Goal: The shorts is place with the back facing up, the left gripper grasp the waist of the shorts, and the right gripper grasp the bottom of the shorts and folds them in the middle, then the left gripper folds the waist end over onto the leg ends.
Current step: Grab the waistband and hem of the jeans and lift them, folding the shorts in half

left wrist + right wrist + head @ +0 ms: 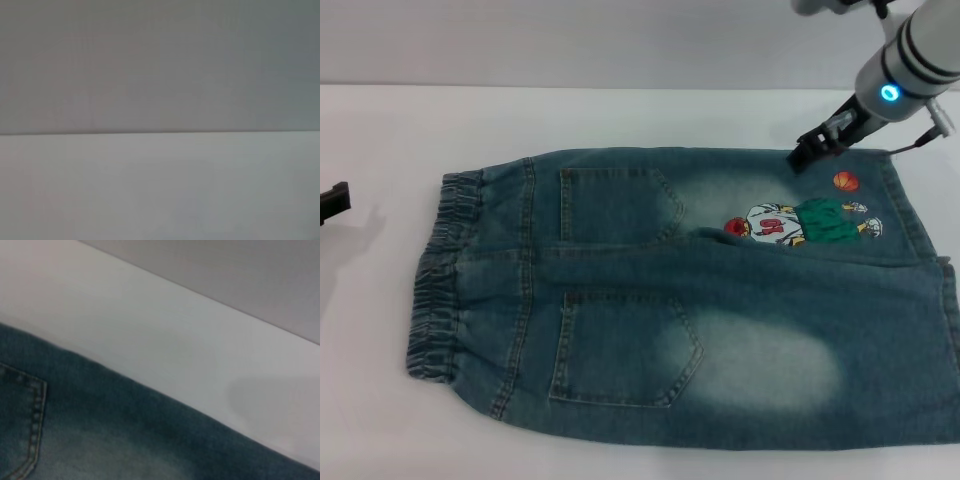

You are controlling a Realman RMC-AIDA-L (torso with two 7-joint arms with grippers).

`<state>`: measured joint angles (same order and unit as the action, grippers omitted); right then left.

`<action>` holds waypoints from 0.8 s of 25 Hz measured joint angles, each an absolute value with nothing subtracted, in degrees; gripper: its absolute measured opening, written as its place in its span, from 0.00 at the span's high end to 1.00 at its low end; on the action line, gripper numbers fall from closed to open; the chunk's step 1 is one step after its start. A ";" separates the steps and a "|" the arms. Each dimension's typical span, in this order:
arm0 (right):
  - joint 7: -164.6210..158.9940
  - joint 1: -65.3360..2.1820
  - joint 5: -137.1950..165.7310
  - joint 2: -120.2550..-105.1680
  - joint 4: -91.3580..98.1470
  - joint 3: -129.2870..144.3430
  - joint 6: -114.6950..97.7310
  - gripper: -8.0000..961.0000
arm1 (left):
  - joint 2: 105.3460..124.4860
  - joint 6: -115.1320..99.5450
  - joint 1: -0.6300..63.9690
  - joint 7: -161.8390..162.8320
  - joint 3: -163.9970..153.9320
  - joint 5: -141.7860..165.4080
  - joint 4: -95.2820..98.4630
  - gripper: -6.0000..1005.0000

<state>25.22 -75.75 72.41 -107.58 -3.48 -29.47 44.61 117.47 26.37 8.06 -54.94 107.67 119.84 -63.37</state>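
The shorts (650, 300) lie flat on the white table (380, 430), back up, with two patch pockets showing. The gathered waist (440, 280) points to the left, and the bottom of the shorts (923, 215) lies at the right, beside the cartoon print (800, 222). My right gripper (807, 153) is low over the far edge of the far leg, just left of the print's basketball. The right wrist view shows that denim edge (100, 440) and a pocket corner (25, 410). My left gripper (332, 203) shows only as a black tip at the picture's left edge, apart from the waist.
Bare white table (620, 115) runs behind the shorts to a grey wall. The left wrist view shows only table (160, 190) and wall. The near leg's hem runs off the picture's right edge.
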 joint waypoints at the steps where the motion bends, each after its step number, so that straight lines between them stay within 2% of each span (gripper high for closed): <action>1: 25.25 -75.89 72.49 -107.41 -3.42 -29.31 44.83 0.44 | 117.50 26.62 8.08 -54.93 107.98 119.87 -63.39 0.14; 7: 27.35 -76.64 72.71 -107.10 -2.89 -28.96 43.71 0.45 | 117.59 27.41 8.45 -54.99 108.96 119.89 -62.59 0.14; 12: 29.36 -77.12 72.75 -108.41 -2.78 -28.72 38.55 0.52 | 117.64 27.43 8.90 -55.01 108.99 119.91 -61.73 0.14; 13: 29.61 -77.30 72.80 -108.95 -2.60 -28.52 37.56 0.54 | 117.65 27.43 8.92 -55.01 108.98 119.92 -61.71 0.14; 14: 29.76 -78.02 72.95 -110.73 -1.28 -27.66 34.90 0.50 | 117.67 27.41 8.96 -55.00 108.99 119.94 -61.61 0.14; 15: 29.76 -78.02 72.95 -110.73 -1.28 -27.66 34.90 0.46 | 117.69 27.38 8.98 -54.99 108.99 119.96 -61.53 0.14; 16: 29.76 -78.45 72.97 -111.75 -0.30 -27.12 33.49 0.42 | 117.69 27.31 9.06 -54.90 109.02 119.97 -61.37 0.14; 18: 29.56 -79.61 72.94 -113.98 2.95 -26.00 30.95 0.36 | 117.69 27.36 9.15 -54.73 109.34 119.97 -61.28 0.14; 20: 29.46 -81.12 72.69 -117.06 7.84 -24.14 27.76 0.31 | 117.68 27.42 9.16 -54.69 109.50 119.97 -61.27 0.14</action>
<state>29.46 -81.12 72.70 -117.06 7.84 -24.14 27.75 117.68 27.42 9.16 -54.69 109.50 119.97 -61.27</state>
